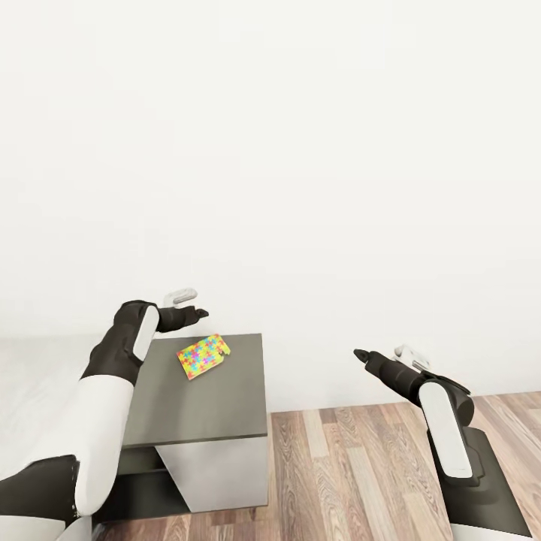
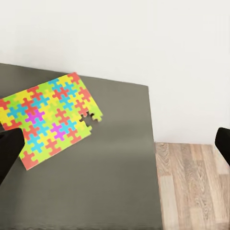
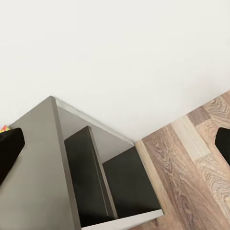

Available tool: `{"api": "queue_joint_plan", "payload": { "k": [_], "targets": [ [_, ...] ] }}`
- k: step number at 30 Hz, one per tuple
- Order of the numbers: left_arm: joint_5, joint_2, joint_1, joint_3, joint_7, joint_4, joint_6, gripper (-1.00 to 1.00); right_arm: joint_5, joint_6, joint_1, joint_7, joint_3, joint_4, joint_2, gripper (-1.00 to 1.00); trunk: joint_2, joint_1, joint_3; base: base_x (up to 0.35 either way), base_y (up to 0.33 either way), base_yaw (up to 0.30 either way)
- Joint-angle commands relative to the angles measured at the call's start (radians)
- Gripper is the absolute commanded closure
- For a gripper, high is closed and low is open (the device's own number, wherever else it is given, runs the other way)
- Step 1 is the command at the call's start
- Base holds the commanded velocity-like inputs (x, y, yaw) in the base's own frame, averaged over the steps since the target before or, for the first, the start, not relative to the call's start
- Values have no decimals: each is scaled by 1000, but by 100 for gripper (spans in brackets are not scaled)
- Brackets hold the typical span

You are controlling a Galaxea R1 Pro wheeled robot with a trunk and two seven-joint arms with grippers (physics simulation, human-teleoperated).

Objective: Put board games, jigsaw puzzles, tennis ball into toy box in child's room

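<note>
Progress looks slight, judging by what lies in sight: one jigsaw puzzle (image 1: pixel 203 356) lies flat on the dark grey worktop (image 1: pixel 218 406), near its far edge and close to the white wall (image 1: pixel 300 150), not yet boxed. Left hand (image 1: pixel 197 313) hovers just above the puzzle, fingers spread and carrying nothing. Right hand (image 1: pixel 364 355) hangs well apart over the wood floor (image 1: pixel 353 473), also parted and unladen. Everything else named in the task lies outside these pictures, so packing seems mostly ahead.

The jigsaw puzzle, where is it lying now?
In the head view the jigsaw puzzle lies flat on the dark grey shelf top, near its back edge by the white wall, just below and ahead of the left gripper.
</note>
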Motion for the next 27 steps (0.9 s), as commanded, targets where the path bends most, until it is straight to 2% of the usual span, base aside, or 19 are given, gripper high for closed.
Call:
{"api": "queue_joint_plan", "payload": {
  "k": [1, 5, 8, 13, 17, 20, 27],
  "targets": [
    [-1, 0, -2, 3, -3, 19, 5, -100, -11, 3, -1, -10, 0, -1, 0, -100, -2, 1, -2, 2, 0, 0],
    [-2, 0, -6, 5, 0, 76, 4, -100, -11, 3, -1, -10, 0, -1, 0, -100, -2, 1, -2, 1, 0, 0],
    [-5, 1, -9, 5, 5, 150, -8, -100, -11, 2, -1, -9, 0, -1, 0, -100, -2, 1, -2, 0, 0, 0],
    [-13, 2, -11, 6, 12, 263, -93, -100, -11, 2, -1, -9, 0, -1, 1, -100, -2, 1, -2, 0, 0, 0],
    [-60, 1, -11, 7, 25, 338, -187, -100, -11, 2, -1, -9, 1, -1, 1, -100, -2, 1, -2, 0, 0, 0],
    [-83, 1, -11, 8, 22, 359, -224, -100, -11, 2, -1, -9, 1, -1, 1, -100, -2, 1, -2, 0, 0, 0],
    [-94, 2, -11, 14, 17, 352, -249, -100, -11, 2, -1, -9, 2, -1, 1, -100, -2, 1, -2, 0, 0, 0]
  ]
}}
